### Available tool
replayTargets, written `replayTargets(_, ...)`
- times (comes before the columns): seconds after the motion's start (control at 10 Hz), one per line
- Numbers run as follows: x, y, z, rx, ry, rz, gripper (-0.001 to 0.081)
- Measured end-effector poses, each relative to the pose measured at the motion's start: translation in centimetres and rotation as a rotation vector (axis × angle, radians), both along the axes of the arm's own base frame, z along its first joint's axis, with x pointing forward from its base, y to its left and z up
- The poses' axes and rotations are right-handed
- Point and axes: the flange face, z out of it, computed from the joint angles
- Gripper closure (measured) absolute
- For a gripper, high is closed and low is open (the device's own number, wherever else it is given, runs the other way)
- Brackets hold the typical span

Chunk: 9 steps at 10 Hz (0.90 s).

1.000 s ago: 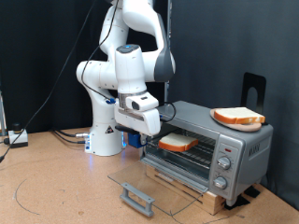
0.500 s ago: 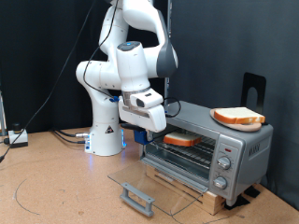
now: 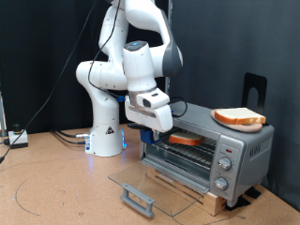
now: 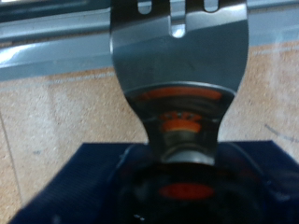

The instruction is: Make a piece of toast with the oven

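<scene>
Exterior view: pincer (image 3: 165, 130) fingertips hidden; toast (image 3: 185, 139) inside oven (image 3: 239, 148).

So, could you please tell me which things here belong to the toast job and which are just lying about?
Job:
- bread slice in the oven
- oven, door open
- gripper at the oven mouth

Lying about:
- second slice on the oven's top
- cables on the table

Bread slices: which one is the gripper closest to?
The piece of toast in the oven's open front, right at the gripper. The other slice lies on the oven's roof, further toward the exterior view's right.
</scene>
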Motion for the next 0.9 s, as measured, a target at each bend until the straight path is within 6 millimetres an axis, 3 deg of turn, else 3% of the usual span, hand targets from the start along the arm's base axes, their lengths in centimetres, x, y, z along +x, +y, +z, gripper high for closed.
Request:
replayTargets(0.4,-0.4,-6.2,0.1,-0.076,0.107,-0.119,0.0410)
replayTargets(0.7,-1.2,-10.7,1.1,-0.011,0.119,-0.165,0.0410)
replayTargets(0.8,-1.1,-11.8,1.5,0.054,0.120,-0.162,0.0410)
replayTargets(0.9,-1.1,-11.6,1.3,0.035,0.123,-0.158,0.0410)
